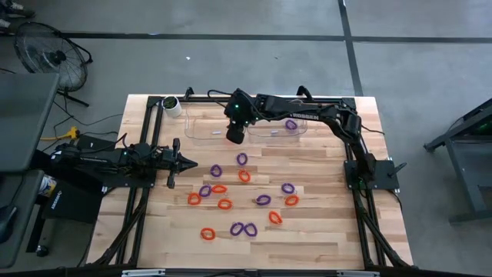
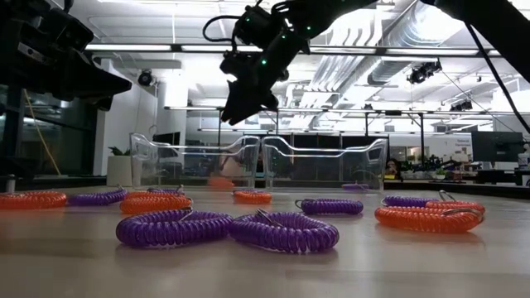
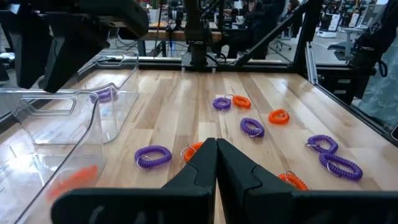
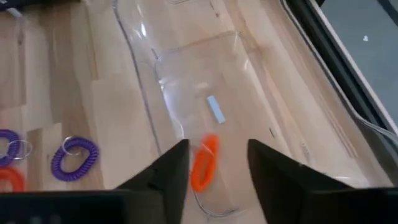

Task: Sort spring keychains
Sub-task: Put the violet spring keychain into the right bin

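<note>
Right wrist view showed the right gripper (image 4: 214,163) spread apart over the left bin (image 4: 205,81), an orange keychain (image 4: 203,163) probably falling in, sorted by colour. The left gripper (image 1: 183,163) waited, pinched together, by the loose keychains (image 1: 244,176).

We note glossy coiled plastic keychains (image 2: 174,228) on a smooth pale wood bench (image 1: 323,231), two clear glossy plastic bins (image 2: 265,161), and matt dark claws (image 3: 216,163).
</note>
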You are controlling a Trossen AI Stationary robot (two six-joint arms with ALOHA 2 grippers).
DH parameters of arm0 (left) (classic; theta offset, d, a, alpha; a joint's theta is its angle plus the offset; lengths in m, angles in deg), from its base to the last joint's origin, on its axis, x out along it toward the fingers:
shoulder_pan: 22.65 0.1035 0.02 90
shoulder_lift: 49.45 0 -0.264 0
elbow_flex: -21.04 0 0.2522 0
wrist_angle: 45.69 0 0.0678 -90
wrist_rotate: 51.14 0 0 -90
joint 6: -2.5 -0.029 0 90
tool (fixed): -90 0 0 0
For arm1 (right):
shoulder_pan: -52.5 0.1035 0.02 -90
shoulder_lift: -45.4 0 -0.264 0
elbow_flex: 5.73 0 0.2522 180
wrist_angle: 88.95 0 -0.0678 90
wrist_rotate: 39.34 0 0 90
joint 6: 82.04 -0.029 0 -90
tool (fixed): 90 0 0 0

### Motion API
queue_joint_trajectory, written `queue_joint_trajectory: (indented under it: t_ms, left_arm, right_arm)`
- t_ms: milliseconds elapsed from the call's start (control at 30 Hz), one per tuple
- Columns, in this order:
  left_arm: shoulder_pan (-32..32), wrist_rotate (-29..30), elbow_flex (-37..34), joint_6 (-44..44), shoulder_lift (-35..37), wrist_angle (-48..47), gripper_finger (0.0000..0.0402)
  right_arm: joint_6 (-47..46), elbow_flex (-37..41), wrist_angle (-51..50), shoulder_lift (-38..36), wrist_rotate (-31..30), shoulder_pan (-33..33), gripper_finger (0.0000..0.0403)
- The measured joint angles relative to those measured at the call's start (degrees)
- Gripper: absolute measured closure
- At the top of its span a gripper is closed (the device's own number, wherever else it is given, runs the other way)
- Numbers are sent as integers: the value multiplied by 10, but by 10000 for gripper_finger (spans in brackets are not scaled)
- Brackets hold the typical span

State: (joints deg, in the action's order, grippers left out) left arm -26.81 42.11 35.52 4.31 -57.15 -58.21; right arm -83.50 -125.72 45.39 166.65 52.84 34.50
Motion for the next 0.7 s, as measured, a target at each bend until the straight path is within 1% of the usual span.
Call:
queue_joint_trajectory:
  t_ms: [100, 200, 267, 567, 700]
  left_arm:
    - [0, 0, 0, 0, 0, 0, 399]
    - [0, 0, 0, 0, 0, 0, 399]
    - [0, 0, 0, 0, 0, 0, 399]
    - [0, 1, 0, 0, 0, 0, 399]
    - [0, 1, 0, 0, 0, 0, 399]
  right_arm:
    - [0, 0, -3, -4, -19, 2, 196]
    - [-3, 0, -14, -15, -29, 8, 181]
    - [-14, 0, -30, -24, -30, 16, 180]
    - [-41, 1, -202, -54, -29, 54, 191]
    - [-62, 3, -254, -58, -26, 73, 198]
